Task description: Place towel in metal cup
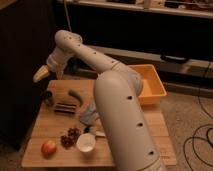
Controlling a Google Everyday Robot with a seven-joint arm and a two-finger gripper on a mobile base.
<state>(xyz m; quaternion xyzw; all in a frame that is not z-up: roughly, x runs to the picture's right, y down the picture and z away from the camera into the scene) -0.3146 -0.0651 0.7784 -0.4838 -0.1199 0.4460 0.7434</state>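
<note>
- Camera view: the white arm (120,100) rises from the lower right, bends at the top and reaches down to the left.
- The tool (42,74) hangs in the air above the table's back left corner, tip slanting down and to the left; I cannot tell whether it is spread or pressed together, and nothing shows in its grip.
- The wooden table (42,127) carries all the small things.
- The metal cup (48,97) stands at the table's left edge, below the tool and apart from it.
- The towel (90,114), a crumpled blue-grey heap, lies near the middle of the table, partly behind the arm and well apart from the metal cup.
- Between cup and towel lie a green vegetable (74,96) and a dark flat bar (65,108).
- Along the front sit a reddish fruit (48,147), a dark red bunch (70,137) and a white cup (86,142).
- A yellow bin (152,85) stands at the table's back right.
- Dark cables (200,135) lie on the floor to the right.
</note>
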